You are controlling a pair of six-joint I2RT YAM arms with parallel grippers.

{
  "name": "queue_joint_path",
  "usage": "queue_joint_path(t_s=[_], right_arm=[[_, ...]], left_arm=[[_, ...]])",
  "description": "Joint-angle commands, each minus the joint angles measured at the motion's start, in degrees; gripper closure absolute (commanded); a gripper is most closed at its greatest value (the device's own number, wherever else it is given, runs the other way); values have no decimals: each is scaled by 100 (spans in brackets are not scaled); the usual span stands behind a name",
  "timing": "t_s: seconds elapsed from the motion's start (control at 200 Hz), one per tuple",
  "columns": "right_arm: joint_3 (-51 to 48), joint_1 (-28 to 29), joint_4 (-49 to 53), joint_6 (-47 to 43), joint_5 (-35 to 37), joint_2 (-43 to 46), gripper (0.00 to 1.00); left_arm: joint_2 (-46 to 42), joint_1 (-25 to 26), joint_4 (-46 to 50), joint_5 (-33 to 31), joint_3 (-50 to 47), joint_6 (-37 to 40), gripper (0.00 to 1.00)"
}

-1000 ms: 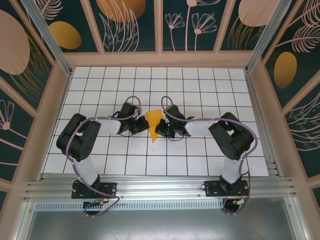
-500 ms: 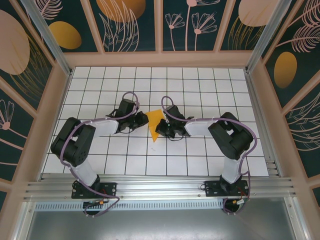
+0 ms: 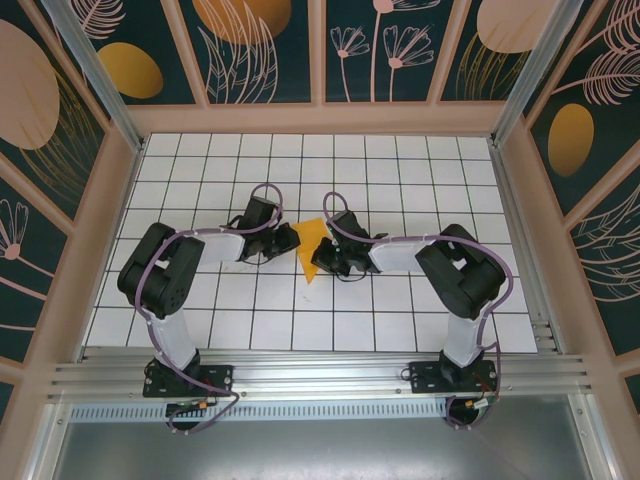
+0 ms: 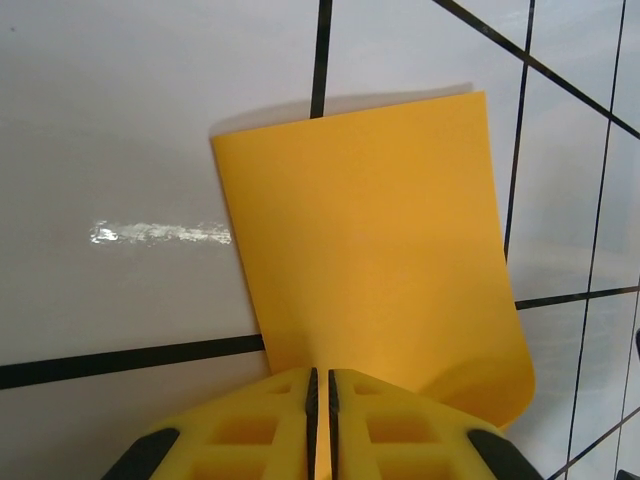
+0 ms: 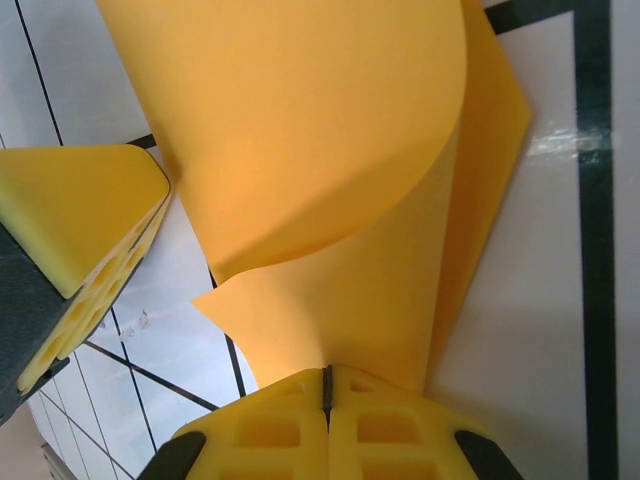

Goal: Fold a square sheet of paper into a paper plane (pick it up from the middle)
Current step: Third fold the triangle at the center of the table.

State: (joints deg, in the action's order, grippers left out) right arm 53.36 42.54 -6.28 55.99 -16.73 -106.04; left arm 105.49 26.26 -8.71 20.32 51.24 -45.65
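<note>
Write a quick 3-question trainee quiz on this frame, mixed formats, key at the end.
1. True or false: the orange paper lies completely flat on the table.
2. Multiple choice: the right end effector is A) wide open above the paper, B) shut, with the paper running in between its fingertips, C) shut on nothing, far from the paper.
3. Short answer: in the top view, which end effector is on the paper's left side?

Key: 1. False, its upper layer bulges up in a curl. 2. B. 3. The left end effector.
</note>
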Motion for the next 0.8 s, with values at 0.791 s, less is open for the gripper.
queue_joint_path(t_s=[0.791], right_arm=[[115,-1,29,-27,168,-307,94]], left_arm=[[-360,19,123,187,85,125,86]])
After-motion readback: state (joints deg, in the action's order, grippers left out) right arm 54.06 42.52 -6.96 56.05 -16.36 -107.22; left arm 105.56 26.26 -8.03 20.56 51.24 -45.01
